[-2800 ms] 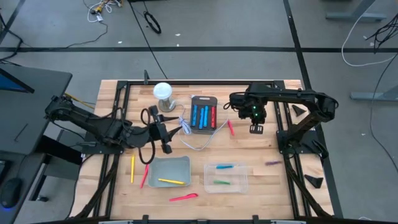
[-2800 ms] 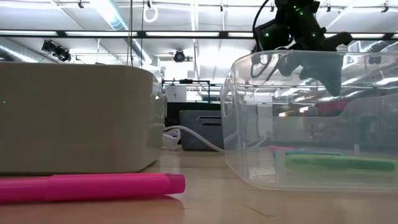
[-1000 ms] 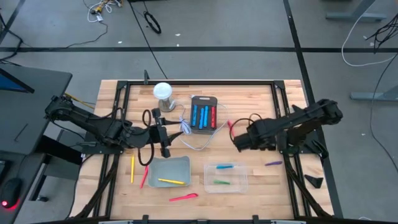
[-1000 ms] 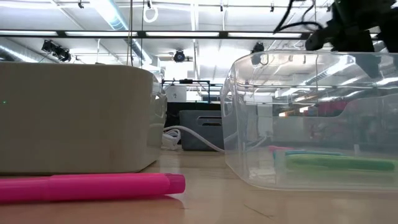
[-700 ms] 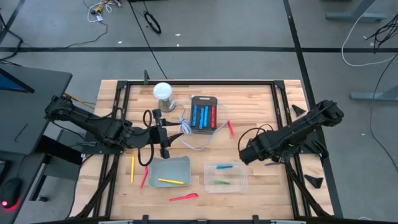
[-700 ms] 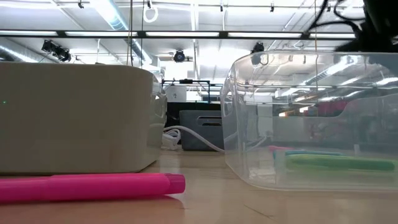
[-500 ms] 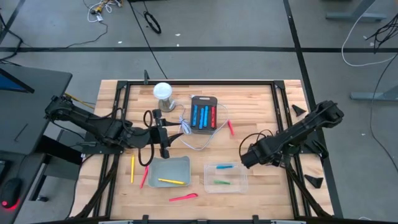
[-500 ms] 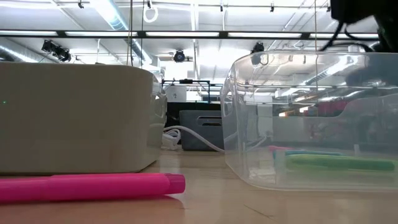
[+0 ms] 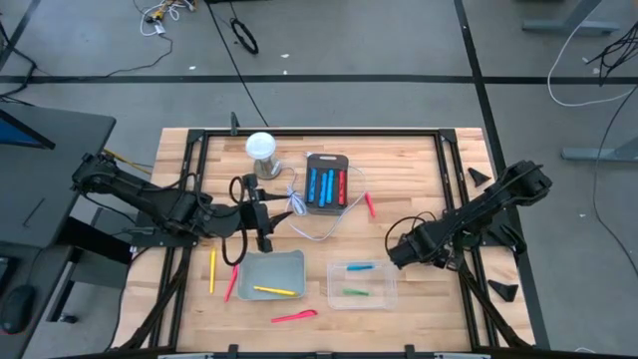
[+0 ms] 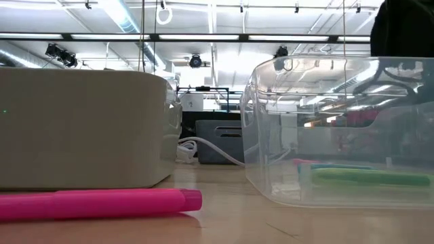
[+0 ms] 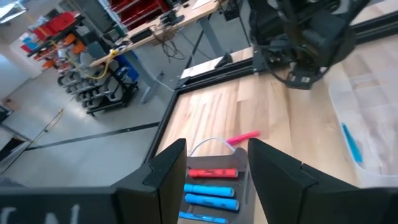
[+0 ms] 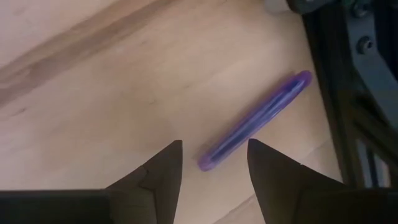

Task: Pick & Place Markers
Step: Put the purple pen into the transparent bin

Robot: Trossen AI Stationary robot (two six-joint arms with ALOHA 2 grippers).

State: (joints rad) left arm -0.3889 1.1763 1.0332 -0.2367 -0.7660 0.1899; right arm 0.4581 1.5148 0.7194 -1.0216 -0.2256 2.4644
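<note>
right gripper [image 12: 210, 163] low over the wood at about 4 o'clock of the table [image 9: 419, 170], just right of the clear bin [image 9: 363, 284], fingers apart, nothing between them. purple marker [image 12: 256, 121] lies flat on the bare wood just ahead of the fingertips, slanted, its far end close to the black frame rail [image 12: 348, 93] at the right table edge; little room on that side, open wood on the other.

left gripper [image 11: 214, 163] hovers at about 9 o'clock, above the grey tray [image 9: 271, 274], fingers apart, empty.

markers elsewhere: blue and red ones in the dark holder [image 9: 327, 183] at 12 o'clock, a red marker [image 9: 370, 204] loose just right of it, blue and green in the clear bin, yellow in the grey tray, yellow marker [image 9: 212, 270] and a red one left of the tray, pink marker [image 9: 294, 317] near the front edge at 6 o'clock. white cable [image 9: 311, 224] loops between holder and tray. bare wood open in the middle right.
</note>
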